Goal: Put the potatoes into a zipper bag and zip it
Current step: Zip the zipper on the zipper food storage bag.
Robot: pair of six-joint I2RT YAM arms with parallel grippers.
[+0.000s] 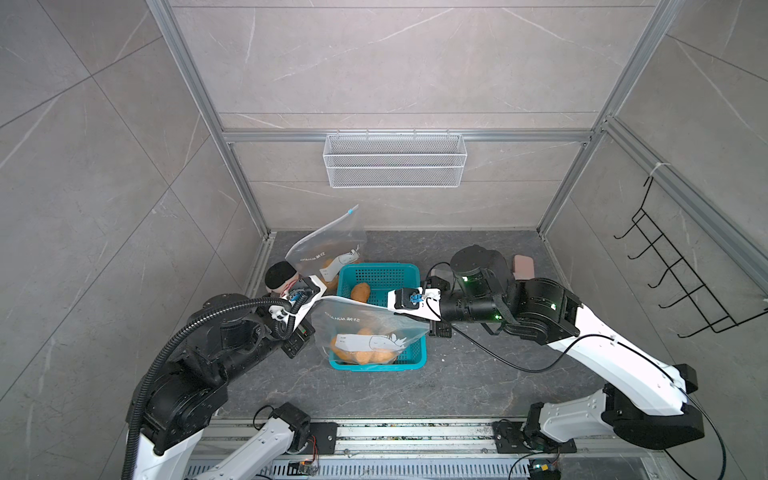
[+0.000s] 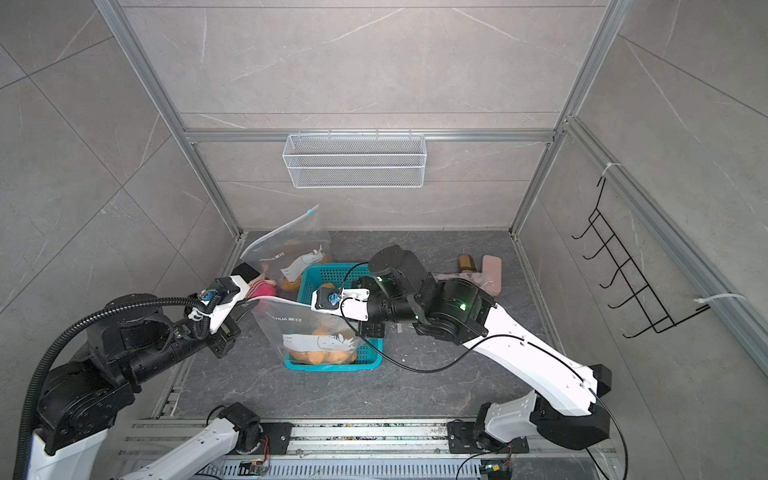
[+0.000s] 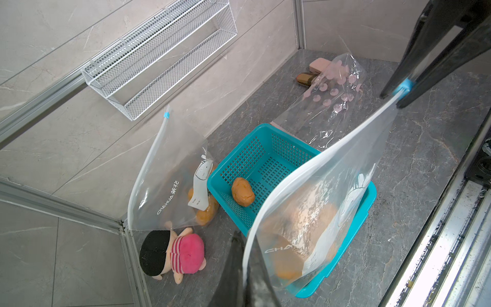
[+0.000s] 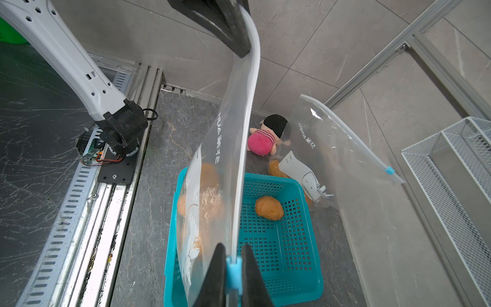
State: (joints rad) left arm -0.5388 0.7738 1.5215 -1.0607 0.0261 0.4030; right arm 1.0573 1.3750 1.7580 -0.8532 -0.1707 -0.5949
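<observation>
While checking this stage, note the zipper bag (image 1: 365, 328) stretched by its zip strip between both grippers above the basket (image 1: 380, 266), lower end down inside the near half of that basket. Read the left gripper (image 3: 243, 252) as clamped tight on the strip end over the left rim of the basket. Read the right gripper (image 4: 233, 255) as closed narrowly on the blue slider (image 3: 405, 86) at the opposite strip end, over the right half of the basket. Judge the purpose as follows: strip kept straight and taut for slider travel; load kept low over the basket to guard against a spill. Seen as one unbroken white band from clamp to clamp, so probably zipped or nearly so; cannot confirm the seal at the left clamp.

Count as follows.
- Inside the held bag, potatoes (image 1: 361, 355): at least three, blurred by the film.
- On the basket floor, far half, loose potato (image 3: 242, 192): one.
- Inside a second bag (image 3: 170, 180), leaned on the wall just behind the far left corner of the basket: at least two more.
- Bags: three, including a dotted bag (image 3: 334, 90) beyond the right side of the basket.
- Baskets: one.
- Dolls: one doll (image 3: 186, 252), just left of the far left corner of the basket.

Treat the loose potato as not yet bagged.
</observation>
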